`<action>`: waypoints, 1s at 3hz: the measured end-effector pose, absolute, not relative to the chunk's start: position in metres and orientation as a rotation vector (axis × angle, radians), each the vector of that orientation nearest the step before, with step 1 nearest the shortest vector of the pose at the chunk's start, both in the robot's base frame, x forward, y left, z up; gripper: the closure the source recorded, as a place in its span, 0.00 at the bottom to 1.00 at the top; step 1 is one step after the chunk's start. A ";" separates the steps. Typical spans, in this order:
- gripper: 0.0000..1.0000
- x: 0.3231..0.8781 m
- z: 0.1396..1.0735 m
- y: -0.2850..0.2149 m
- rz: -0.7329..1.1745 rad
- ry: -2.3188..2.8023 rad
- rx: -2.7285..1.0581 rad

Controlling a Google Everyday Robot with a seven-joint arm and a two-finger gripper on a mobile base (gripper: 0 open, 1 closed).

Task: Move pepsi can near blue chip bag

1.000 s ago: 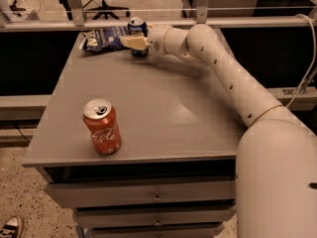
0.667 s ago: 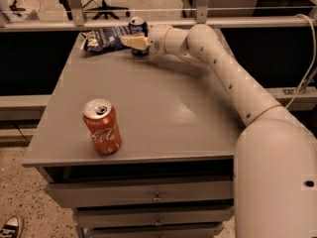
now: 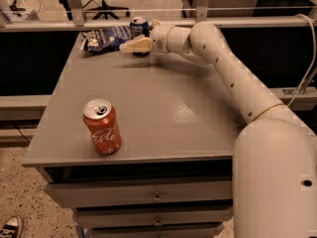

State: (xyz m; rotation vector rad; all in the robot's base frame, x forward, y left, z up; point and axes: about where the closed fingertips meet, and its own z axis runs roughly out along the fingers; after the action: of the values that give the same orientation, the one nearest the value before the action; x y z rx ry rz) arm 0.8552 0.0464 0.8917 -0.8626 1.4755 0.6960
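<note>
One arm (image 3: 233, 78) outstretched, claw (image 3: 140, 35) at pepsi can (image 3: 139, 26) by blue chip bag (image 3: 106, 37)

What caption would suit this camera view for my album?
Gripper at the pepsi can beside the blue chip bag, far side of the table; red can in front.

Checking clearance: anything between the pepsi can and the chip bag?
Nothing visible. The pepsi can stands at the chip bag's right end, gripper right at it. The red can sits far off, near the table's front edge.
</note>
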 end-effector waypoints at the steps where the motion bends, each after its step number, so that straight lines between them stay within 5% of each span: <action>1: 0.00 0.843 0.906 0.024 0.662 1.493 -0.912; 3: 0.00 0.778 0.971 -0.098 0.522 1.513 -1.039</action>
State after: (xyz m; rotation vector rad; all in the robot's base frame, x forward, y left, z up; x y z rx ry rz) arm 0.7784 -0.0976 0.9707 -1.0391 1.5134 0.5218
